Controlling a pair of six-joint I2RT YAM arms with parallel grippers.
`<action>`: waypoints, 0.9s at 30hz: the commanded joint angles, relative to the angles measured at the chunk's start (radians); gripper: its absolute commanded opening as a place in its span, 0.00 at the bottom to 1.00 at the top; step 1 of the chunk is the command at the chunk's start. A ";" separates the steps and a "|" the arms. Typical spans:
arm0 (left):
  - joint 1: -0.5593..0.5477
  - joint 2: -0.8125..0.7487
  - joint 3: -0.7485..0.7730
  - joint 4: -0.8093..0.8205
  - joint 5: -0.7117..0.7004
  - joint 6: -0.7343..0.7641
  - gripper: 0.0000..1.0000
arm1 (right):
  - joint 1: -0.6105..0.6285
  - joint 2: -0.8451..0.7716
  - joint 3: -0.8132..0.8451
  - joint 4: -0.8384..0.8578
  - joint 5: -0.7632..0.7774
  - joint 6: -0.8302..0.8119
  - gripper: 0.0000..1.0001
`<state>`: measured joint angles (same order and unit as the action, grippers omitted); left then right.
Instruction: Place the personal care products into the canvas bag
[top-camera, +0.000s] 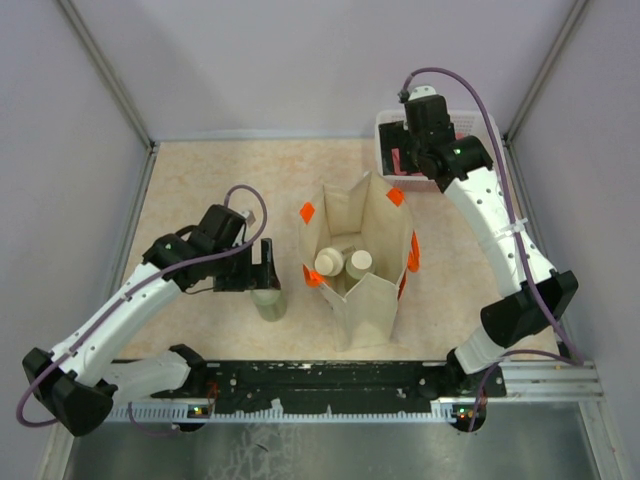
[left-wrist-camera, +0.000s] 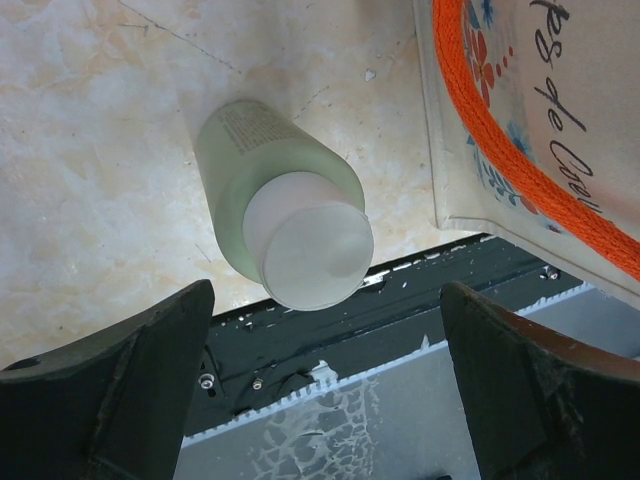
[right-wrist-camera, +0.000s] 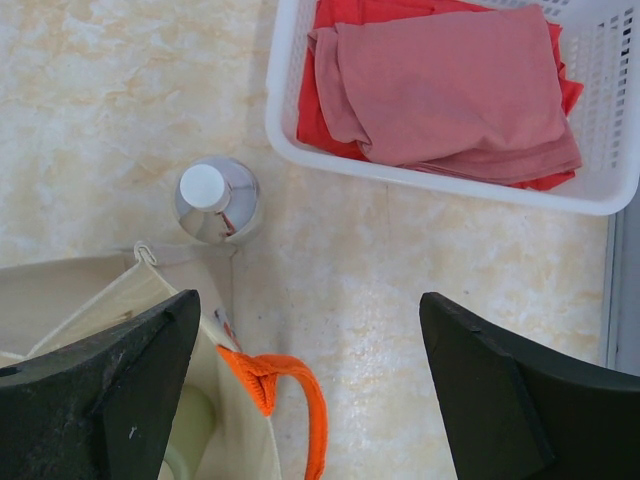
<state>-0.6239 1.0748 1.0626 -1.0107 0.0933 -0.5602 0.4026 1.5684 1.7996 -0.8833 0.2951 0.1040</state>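
Pale marbled tabletop (top-camera: 200, 180), grey walls on three sides.

- We note the beige canvas bag (top-camera: 385, 228) standing upright at mid-table, mouth open, with its bright orange strap handles (top-camera: 307, 213) hanging at the sides.
- Two pale cylindrical bottles with off-white round caps (top-camera: 328, 262) stand side by side inside the bag, touching.
- A sage-green cylindrical bottle with a frosted off-white cap (left-wrist-camera: 285, 215) stands upright on the table just left of the bag, near the front edge and not touching the fabric.
- The left gripper (left-wrist-camera: 325, 400) hangs above this bottle. Its jaws are spread wide, one dark finger on each side of the cap, and neither finger touches it.
- A small silver bottle with a white cap (right-wrist-camera: 217, 200) stands on the table just beside the bag's far right corner, between the bag and the white lattice plastic basket (right-wrist-camera: 440, 180).
- The basket sits at the far right corner and holds a folded red cloth (right-wrist-camera: 440, 90).
- The right gripper (right-wrist-camera: 310, 390) hovers above the bare strip between bag and basket. Its jaws are parted wide and hold nothing.
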 joint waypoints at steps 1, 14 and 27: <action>-0.012 0.010 -0.001 0.008 -0.005 0.007 1.00 | -0.008 -0.013 0.024 0.017 0.027 -0.017 0.91; -0.034 0.040 -0.009 0.009 -0.015 0.009 1.00 | -0.008 -0.029 0.001 0.015 0.033 -0.023 0.92; -0.045 0.057 -0.037 0.036 -0.013 0.006 1.00 | -0.008 -0.041 -0.014 0.014 0.040 -0.026 0.93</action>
<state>-0.6613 1.1210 1.0386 -1.0012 0.0891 -0.5571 0.4026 1.5684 1.7912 -0.8871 0.3130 0.0963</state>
